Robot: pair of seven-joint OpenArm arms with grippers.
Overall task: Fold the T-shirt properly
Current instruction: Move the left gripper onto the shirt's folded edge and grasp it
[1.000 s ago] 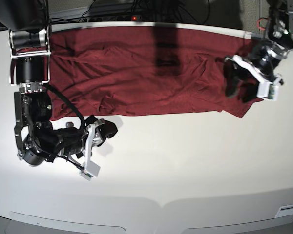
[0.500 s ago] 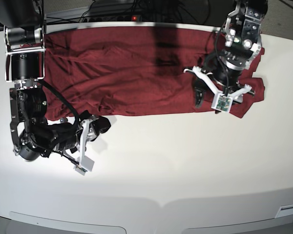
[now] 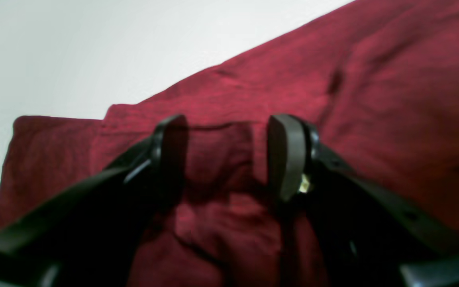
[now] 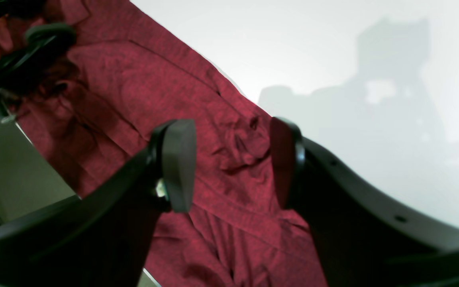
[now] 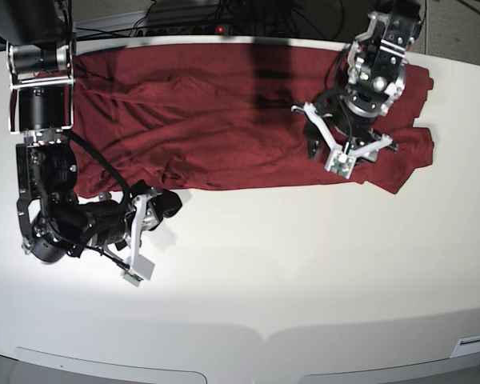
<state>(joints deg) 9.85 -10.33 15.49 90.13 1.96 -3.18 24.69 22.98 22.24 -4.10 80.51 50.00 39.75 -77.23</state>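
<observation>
The dark red T-shirt lies wrinkled across the far side of the white counter, with the left gripper over it, fingers apart, and the right gripper open too, 2 in all.

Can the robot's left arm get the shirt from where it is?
Probably yes: the left gripper is open right over the shirt, and nothing seems to be in between.

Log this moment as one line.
left gripper: open, over dark red knit shirt | right gripper: open | shirt: wrinkled, lying on white table | grip: none visible
</observation>
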